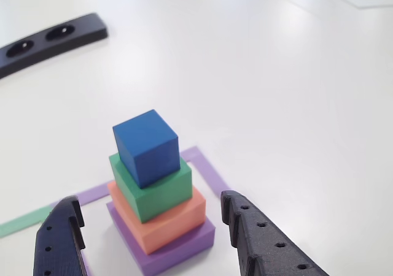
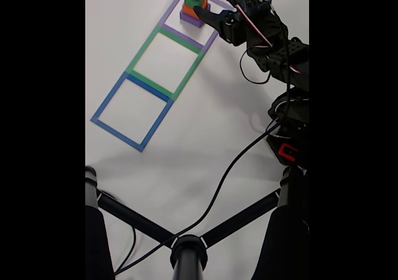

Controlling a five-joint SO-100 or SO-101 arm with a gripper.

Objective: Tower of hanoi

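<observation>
White surface (image 1: 295,73). Four foam blocks stacked as one tower inside the purple tape square (image 1: 209,168): purple block (image 1: 184,251) at the bottom, orange block (image 1: 178,221) on it, green block (image 1: 163,193) next, blue cube (image 1: 146,144) on top. Each layer sits turned slightly against the one below; the cube is twisted a little on the green.

In the other view the gripper (image 1: 147,222) comes in from the bottom edge, jaws spread wide, one dark finger (image 1: 61,239) left of the tower and the other right of it. Both tips level with the lower blocks, apart from them, holding nothing.

Black bar with round holes (image 1: 52,38) lies at the upper left, well away from the tower.

Fixed view: tower (image 2: 194,6) at the top, in the far square of a row of three tape outlines — purple (image 2: 211,40), green (image 2: 143,46), blue (image 2: 109,99). Arm (image 2: 273,43) reaches in from the right, cables trailing across the surface.
</observation>
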